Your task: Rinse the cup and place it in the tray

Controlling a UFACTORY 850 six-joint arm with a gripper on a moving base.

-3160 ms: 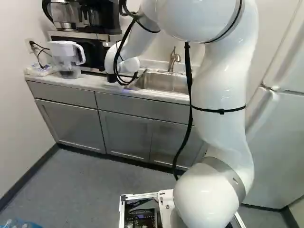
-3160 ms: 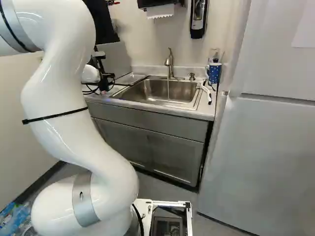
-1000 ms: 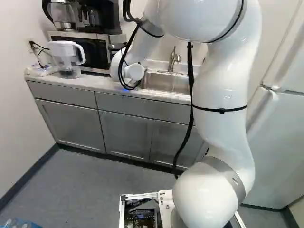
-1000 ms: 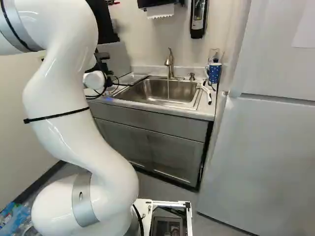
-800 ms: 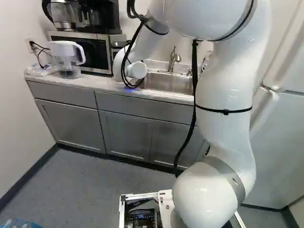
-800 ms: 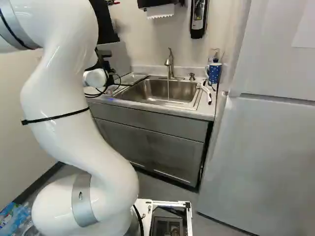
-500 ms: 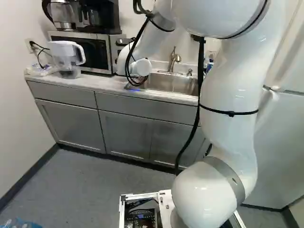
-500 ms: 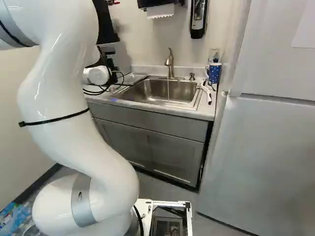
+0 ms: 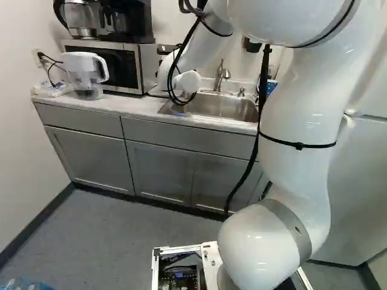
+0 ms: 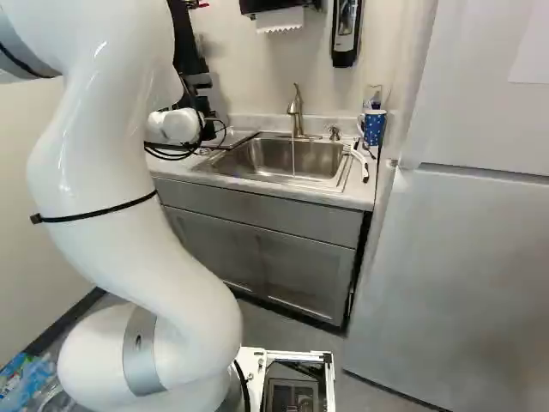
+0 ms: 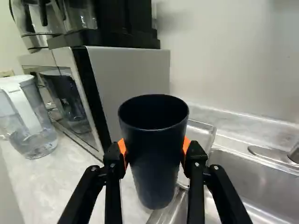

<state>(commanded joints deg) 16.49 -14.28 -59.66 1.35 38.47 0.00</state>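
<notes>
Wrist view: part-open jaws clasp a tall, dark navy cup [image 11: 156, 140] (mouth up); a shallow clear glass tray [image 11: 203, 134] lies at its one o'clock. Right base view: water runs from the curved metal faucet [image 10: 296, 109], twelve o'clock, into the steel sink [image 10: 257, 159].

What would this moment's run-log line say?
gripper: shut on dark cup | cup: mouth up, not in tray | faucet: water running into sink
</notes>
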